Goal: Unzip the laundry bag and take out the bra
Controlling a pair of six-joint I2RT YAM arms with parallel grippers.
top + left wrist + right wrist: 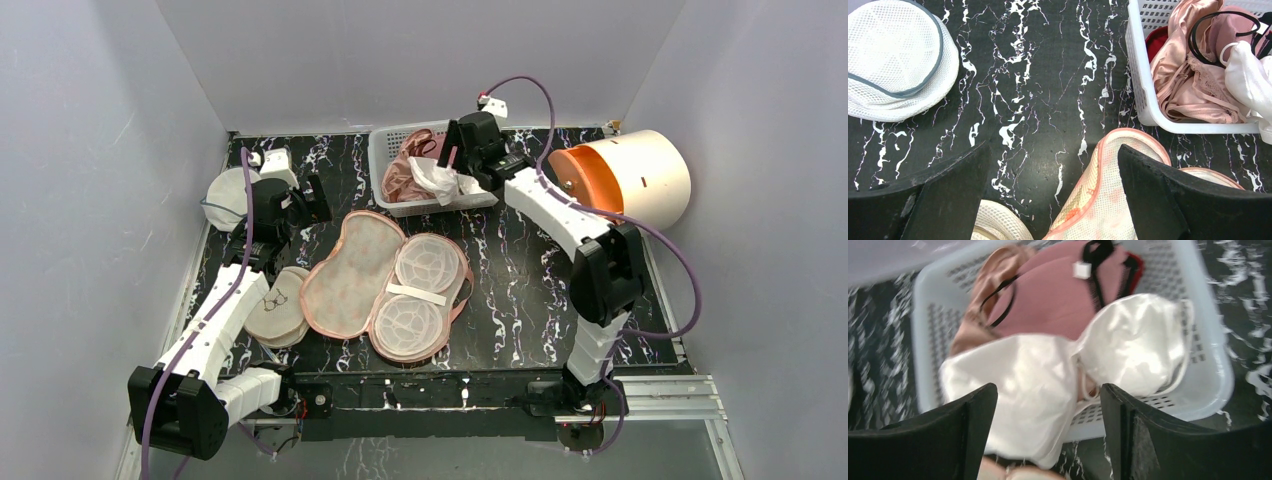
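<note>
The laundry bag (352, 268) lies unzipped and spread open at the table's middle, beige mesh inside up, with pink edging. It also shows in the left wrist view (1103, 200). The white shiny bra (440, 180) is draped over the front rim of the white basket (383, 150), partly hanging outside. In the right wrist view the bra (1058, 365) lies below my open right gripper (1048, 400), which holds nothing. From above, the right gripper (458, 160) hovers over the basket. My left gripper (1055, 165) is open and empty above the bag's far end (318, 200).
The basket (1143, 100) also holds a maroon bra with dark straps (1048, 295) and a pink satin garment (1188, 85). A round white pouch (228, 195) lies far left. A cream pouch with a black icon (275, 305) lies by the bag. An orange-and-white drum (630, 175) stands at the right.
</note>
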